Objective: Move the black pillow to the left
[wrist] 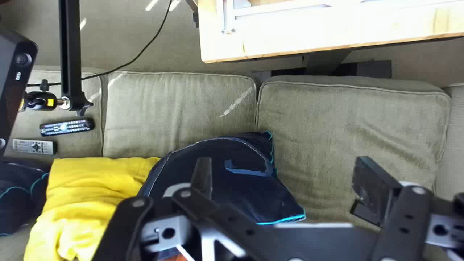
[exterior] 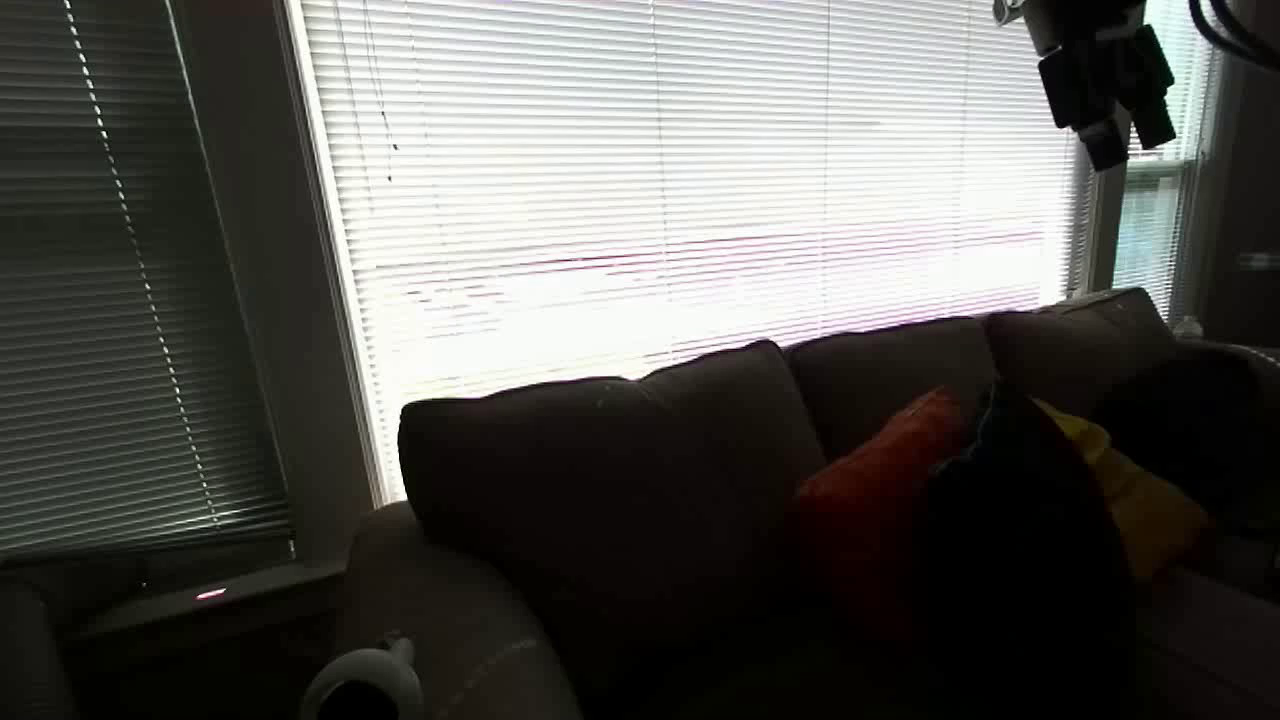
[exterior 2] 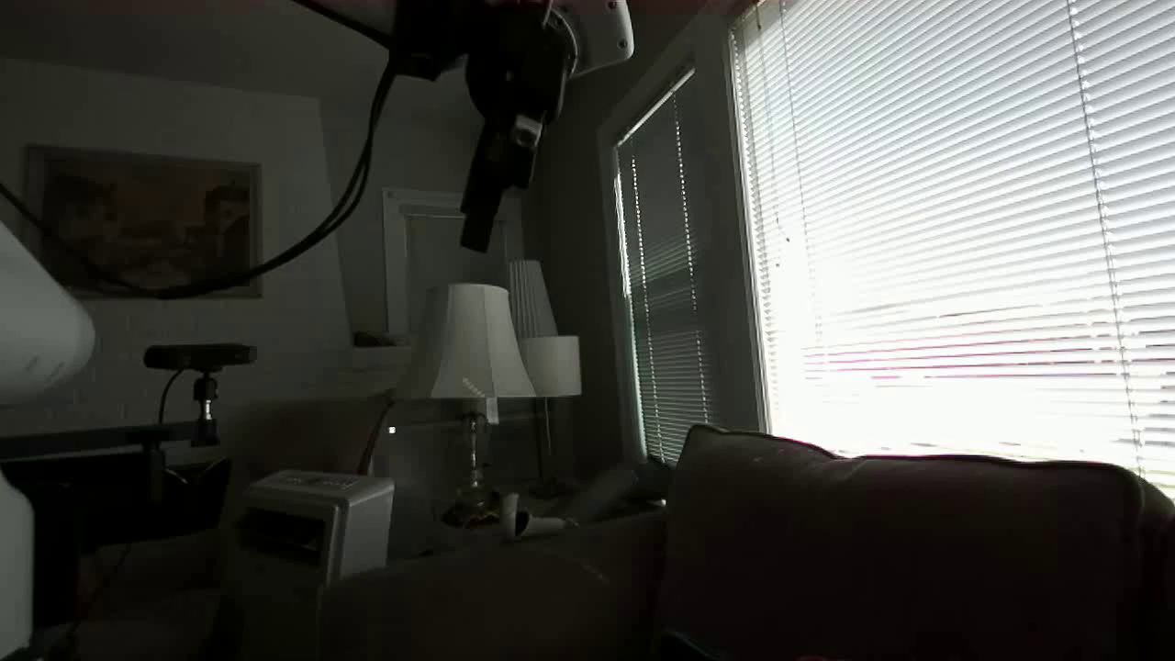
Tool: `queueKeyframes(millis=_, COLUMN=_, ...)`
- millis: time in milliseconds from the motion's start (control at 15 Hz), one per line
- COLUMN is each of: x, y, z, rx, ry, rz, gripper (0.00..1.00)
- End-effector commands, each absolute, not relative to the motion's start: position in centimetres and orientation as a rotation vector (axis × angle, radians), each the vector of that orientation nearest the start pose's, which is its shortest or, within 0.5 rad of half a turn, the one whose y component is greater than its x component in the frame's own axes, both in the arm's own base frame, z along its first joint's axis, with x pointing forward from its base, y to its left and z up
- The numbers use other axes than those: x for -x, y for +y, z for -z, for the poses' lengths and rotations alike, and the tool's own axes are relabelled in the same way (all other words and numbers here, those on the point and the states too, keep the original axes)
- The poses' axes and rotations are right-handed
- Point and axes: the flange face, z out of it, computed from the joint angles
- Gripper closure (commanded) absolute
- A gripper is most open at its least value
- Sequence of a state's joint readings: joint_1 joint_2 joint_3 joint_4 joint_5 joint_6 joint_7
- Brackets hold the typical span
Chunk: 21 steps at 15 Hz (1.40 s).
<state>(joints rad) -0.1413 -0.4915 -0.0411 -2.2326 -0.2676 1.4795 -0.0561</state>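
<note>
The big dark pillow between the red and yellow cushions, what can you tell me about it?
The black pillow looks black in an exterior view, navy in the wrist view. It seems soft fabric, with turquoise edging, pale stitching and a blue band. It appears propped up on the sofa between the red-orange cushion and the yellow cushion, seemingly touching both. The open gripper hangs above, apart.

Wrist view: I noted bare seat cushion (wrist: 344, 123) right of the black pillow (wrist: 237, 188), free room for the gripper (wrist: 289, 181). The yellow cushion (wrist: 90, 195) crowded the pillow's left; a camera post (wrist: 70, 54) and a wooden surface (wrist: 290, 40) obstructed passage toward the top.
</note>
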Motion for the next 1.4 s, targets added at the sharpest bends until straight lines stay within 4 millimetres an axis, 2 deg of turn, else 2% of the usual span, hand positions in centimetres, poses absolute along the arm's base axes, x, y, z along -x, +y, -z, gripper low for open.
queueKeyframes(millis=0, x=-36.2, y=-10.0, z=-54.4, rx=3.318, ry=0.180, rz=-0.484, gripper=0.00)
queueKeyframes(millis=267, x=-36.2, y=-10.0, z=-54.4, rx=3.318, ry=0.180, rz=-0.484, gripper=0.00)
queueKeyframes(millis=400, x=-37.5, y=-11.1, z=-52.7, rx=3.301, ry=0.321, rz=-0.417, gripper=0.00)
queueKeyframes(millis=667, x=-39.7, y=-15.2, z=-47.4, rx=3.228, ry=0.675, rz=-0.405, gripper=0.00)
queueKeyframes(millis=933, x=-41.1, y=-19.0, z=-40.9, rx=3.131, ry=0.991, rz=-0.487, gripper=0.00)
queueKeyframes(millis=1067, x=-41.4, y=-20.3, z=-37.8, rx=3.075, ry=1.130, rz=-0.520, gripper=0.00)
queueKeyframes(millis=1200, x=-41.9, y=-21.0, z=-35.5, rx=3.003, ry=1.236, rz=-0.496, gripper=0.00)
queueKeyframes(millis=1333, x=-42.9, y=-21.3, z=-33.5, rx=2.991, ry=1.237, rz=-0.362, gripper=0.00)
